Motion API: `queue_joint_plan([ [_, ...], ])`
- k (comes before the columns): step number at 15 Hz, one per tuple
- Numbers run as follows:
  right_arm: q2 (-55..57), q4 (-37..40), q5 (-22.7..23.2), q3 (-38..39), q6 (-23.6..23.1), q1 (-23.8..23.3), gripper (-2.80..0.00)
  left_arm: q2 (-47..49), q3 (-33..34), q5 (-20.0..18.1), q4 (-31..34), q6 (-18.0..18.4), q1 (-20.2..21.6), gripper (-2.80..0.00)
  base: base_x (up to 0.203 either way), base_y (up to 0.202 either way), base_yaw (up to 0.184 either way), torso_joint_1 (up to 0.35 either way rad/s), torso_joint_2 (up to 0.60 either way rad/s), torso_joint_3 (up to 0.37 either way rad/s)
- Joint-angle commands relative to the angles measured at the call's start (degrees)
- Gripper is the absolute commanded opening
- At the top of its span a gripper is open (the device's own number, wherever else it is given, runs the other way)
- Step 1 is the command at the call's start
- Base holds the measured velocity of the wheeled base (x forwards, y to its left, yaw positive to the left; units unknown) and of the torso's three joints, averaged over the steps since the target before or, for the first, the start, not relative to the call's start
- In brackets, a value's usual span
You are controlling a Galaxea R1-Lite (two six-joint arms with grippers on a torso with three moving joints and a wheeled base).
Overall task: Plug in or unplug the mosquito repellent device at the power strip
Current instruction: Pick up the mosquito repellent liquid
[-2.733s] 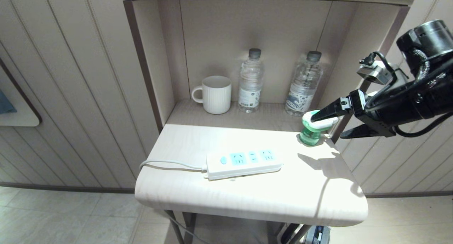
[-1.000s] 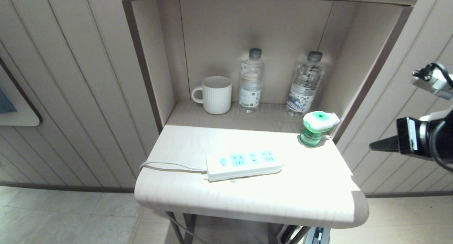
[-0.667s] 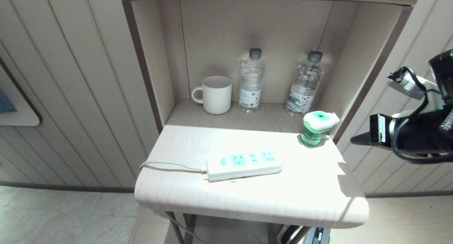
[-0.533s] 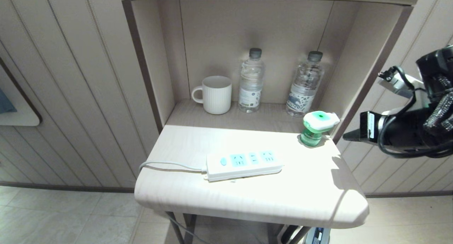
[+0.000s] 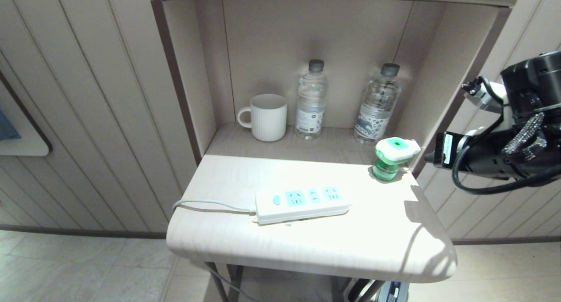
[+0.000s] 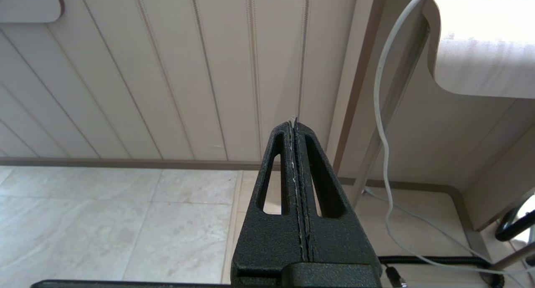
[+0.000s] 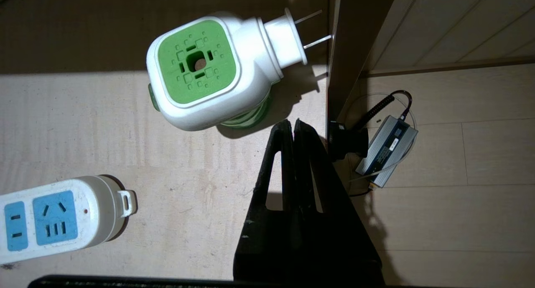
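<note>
Power strip cut by frame edge

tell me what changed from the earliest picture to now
The right claw let go of the mosquito repellent device, pulled back off the table's right edge, shut, and has since edged toward it again. The device stayed upright at the table's back right corner, unplugged; the power strip, mug and water bottles did not move.

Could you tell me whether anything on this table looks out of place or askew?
The mosquito repellent device stands unplugged at the table's far right corner, apart from the power strip. Its bare prongs point at the side panel, nearly touching it. The strip lies slightly skewed. Nothing looks spilled or damaged.
</note>
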Motion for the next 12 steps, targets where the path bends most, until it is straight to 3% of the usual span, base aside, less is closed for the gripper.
queue_joint_plan([
  [1, -0.2, 0.0, -0.3, 0.2, 0.1, 0.1, -2.8, 0.0, 0.0, 0.0, 0.0, 0.0, 0.0, -2.8, 0.0, 0.0, 0.0, 0.0, 0.0, 0.0],
  [5, 1.4, -2.0, -1.8, 0.5, 0.0, 0.1, -2.8, 0.0, 0.0, 0.0, 0.0, 0.0, 0.0, -2.8, 0.0, 0.0, 0.0, 0.0, 0.0, 0.0],
  [8, 3.5, -7.2, -6.5, 1.3, -0.4, 0.9, -2.8, 0.0, 0.0, 0.0, 0.0, 0.0, 0.0, -2.8, 0.0, 0.0, 0.0, 0.0, 0.0, 0.0],
  [12, 4.2, -8.4, -6.8, 1.2, -0.4, 2.4, -2.8, 0.0, 0.0, 0.0, 0.0, 0.0, 0.0, -2.8, 0.0, 0.0, 0.0, 0.0, 0.0, 0.0],
])
